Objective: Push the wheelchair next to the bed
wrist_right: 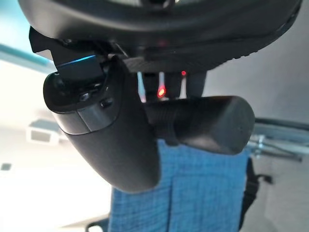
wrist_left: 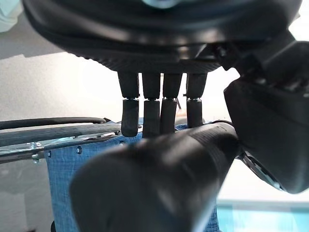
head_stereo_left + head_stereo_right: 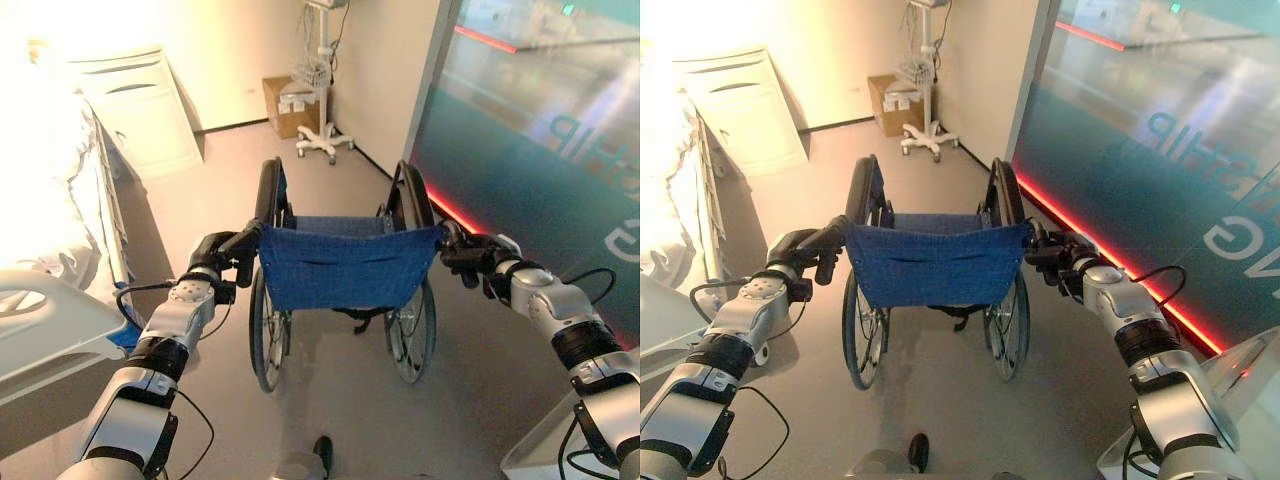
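Wheelchair (image 3: 345, 268), handles wrapped by both hands' fingers (image 2: 145, 113), stands between bed (image 3: 60, 260) and glass wall (image 3: 530, 140).

Strong light enters from the upper left, overexposing the bed (image 3: 45, 200) and the white cabinet (image 3: 135, 105) beside it until their detail washes out, while the floor (image 3: 330, 400) further right is evenly and moderately lit. The glass wall (image 3: 540, 130) carries pale reflections and a red light strip (image 3: 460, 215) glows along its base. In the wrist views the wheelchair handles (image 2: 159, 179) and the nearest parts of each hand (image 1: 116, 130) are out of focus and dark against a bright, washed-out background.
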You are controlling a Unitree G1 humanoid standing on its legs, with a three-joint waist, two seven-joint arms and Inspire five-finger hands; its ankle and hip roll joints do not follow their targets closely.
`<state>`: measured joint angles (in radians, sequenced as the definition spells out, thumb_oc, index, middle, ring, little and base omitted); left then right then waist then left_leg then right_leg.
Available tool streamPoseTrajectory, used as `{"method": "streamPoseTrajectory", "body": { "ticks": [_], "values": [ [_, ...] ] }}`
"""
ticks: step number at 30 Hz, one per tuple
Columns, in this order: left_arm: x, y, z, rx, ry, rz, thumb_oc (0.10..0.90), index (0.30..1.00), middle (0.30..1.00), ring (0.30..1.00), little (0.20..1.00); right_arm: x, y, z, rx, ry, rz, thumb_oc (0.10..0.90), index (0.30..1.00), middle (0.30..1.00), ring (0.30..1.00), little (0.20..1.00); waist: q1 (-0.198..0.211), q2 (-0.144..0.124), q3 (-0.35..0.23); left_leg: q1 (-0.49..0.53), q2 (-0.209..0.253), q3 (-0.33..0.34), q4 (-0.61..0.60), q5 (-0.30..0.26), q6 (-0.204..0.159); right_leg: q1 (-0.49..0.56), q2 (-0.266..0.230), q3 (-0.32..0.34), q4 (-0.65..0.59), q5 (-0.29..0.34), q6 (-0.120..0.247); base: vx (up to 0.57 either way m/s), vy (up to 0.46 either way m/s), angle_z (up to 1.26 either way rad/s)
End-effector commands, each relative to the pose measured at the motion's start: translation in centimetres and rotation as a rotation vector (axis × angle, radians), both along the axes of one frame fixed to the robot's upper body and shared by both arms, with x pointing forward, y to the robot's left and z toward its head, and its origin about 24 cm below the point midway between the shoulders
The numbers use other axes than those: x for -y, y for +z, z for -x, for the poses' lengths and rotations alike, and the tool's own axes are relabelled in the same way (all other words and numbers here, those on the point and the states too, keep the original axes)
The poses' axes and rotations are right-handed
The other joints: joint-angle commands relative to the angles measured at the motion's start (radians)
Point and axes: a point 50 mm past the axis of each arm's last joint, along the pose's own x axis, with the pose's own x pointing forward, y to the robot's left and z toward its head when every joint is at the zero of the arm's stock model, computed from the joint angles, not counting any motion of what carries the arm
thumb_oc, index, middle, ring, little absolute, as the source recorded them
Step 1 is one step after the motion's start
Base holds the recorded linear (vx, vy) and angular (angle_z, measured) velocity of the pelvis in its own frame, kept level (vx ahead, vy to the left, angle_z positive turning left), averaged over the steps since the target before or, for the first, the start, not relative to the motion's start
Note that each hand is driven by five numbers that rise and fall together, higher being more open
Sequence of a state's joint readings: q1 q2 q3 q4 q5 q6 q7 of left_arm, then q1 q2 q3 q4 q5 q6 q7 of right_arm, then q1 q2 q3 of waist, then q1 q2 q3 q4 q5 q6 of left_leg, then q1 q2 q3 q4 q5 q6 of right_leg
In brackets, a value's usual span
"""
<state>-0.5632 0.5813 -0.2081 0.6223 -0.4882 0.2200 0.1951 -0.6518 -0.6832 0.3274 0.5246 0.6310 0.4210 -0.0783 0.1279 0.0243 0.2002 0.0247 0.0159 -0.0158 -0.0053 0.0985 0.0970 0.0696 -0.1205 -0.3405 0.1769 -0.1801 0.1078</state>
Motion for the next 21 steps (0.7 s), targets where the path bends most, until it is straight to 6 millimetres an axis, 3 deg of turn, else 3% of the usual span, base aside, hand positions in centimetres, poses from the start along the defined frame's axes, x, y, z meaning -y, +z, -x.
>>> {"method": "streamPoseTrajectory", "body": {
  "ticks": [1, 6, 11, 13, 15, 18, 20, 21],
  "values": [
    [-0.8, 1.0, 0.6, 0.098, 0.01, 0.041, 0.4, 0.3, 0.3, 0.3, 0.3, -6.7, 4.0, -1.7, 0.183, 0.324, -0.168, 0.4, 0.3, 0.3, 0.3, 0.3, 0.046, -0.114, -0.01, -0.001, -0.086, 0.117, 0.162, -0.189, -0.089, -0.12, -0.13, 0.118, -0.163, 0.361, 0.084, 0.39, -0.238, 0.38],
    [-2.0, 1.3, 1.3, 0.093, -0.006, 0.025, 0.4, 0.3, 0.3, 0.3, 0.3, -7.0, 4.0, -1.4, 0.181, 0.289, -0.18, 0.4, 0.3, 0.3, 0.3, 0.3, 0.029, -0.103, 0.015, 0.069, -0.066, 0.011, 0.195, -0.277, -0.079, -0.198, -0.17, 0.171, -0.213, 0.405, 0.102, 0.46, -0.253, 0.87],
    [-2.6, 0.4, 1.6, 0.07, 0.011, 0.047, 0.4, 0.3, 0.3, 0.3, 0.3, -6.7, 3.3, -1.0, 0.156, 0.274, -0.181, 0.4, 0.3, 0.3, 0.3, 0.3, 0.024, -0.117, -0.009, 0.048, -0.044, -0.034, 0.307, -0.332, -0.115, -0.156, -0.166, 0.202, -0.123, 0.353, 0.103, 0.4, -0.273, 0.68],
    [-2.7, -0.3, 1.8, 0.055, 0.045, 0.075, 0.4, 0.3, 0.3, 0.3, 0.3, -7.0, 3.0, -1.2, 0.135, 0.284, -0.18, 0.4, 0.3, 0.3, 0.3, 0.3, 0.019, -0.112, -0.033, 0.08, 0.003, -0.033, 0.332, -0.285, -0.154, -0.151, -0.148, 0.176, -0.071, 0.305, 0.088, 0.45, -0.242, 0.47],
    [-2.7, -0.9, 2.1, 0.056, 0.075, 0.082, 0.4, 0.3, 0.3, 0.3, 0.3, -7.5, 3.1, -1.2, 0.127, 0.303, -0.171, 0.4, 0.3, 0.3, 0.3, 0.3, 0.021, -0.108, -0.044, 0.047, 0.026, -0.036, 0.433, -0.175, -0.182, -0.134, -0.13, 0.139, -0.061, 0.271, 0.052, 0.34, -0.243, 0.36],
    [-2.6, -1.2, 2.4, 0.068, 0.095, 0.1, 0.4, 0.3, 0.3, 0.3, 0.3, -7.7, 3.2, -1.3, 0.137, 0.312, -0.147, 0.4, 0.3, 0.3, 0.3, 0.3, 0.029, -0.108, -0.047, -0.013, 0.018, -0.015, 0.554, -0.113, -0.189, -0.108, -0.117, 0.094, -0.065, 0.243, 0.013, 0.2, -0.169, 0.45],
    [-2.6, -0.8, 2.3, 0.097, 0.115, 0.155, 0.4, 0.3, 0.3, 0.3, 0.3, -7.7, 3.6, -1.6, 0.151, 0.289, -0.134, 0.4, 0.3, 0.3, 0.3, 0.3, 0.033, -0.098, -0.042, -0.12, 0.017, 0.065, 0.708, -0.071, -0.208, -0.069, -0.095, 0.031, -0.065, 0.2, -0.038, 0.25, -0.188, 0.1],
    [-2.5, -0.6, 2.1, 0.105, 0.115, 0.163, 0.4, 0.3, 0.3, 0.3, 0.3, -7.6, 3.6, -1.7, 0.153, 0.278, -0.13, 0.4, 0.3, 0.3, 0.3, 0.3, 0.033, -0.093, -0.042, -0.131, 0.029, 0.092, 0.688, -0.07, -0.209, -0.057, -0.087, 0.014, -0.067, 0.19, -0.045, 0.26, -0.122, 0.27]
  ]
}}
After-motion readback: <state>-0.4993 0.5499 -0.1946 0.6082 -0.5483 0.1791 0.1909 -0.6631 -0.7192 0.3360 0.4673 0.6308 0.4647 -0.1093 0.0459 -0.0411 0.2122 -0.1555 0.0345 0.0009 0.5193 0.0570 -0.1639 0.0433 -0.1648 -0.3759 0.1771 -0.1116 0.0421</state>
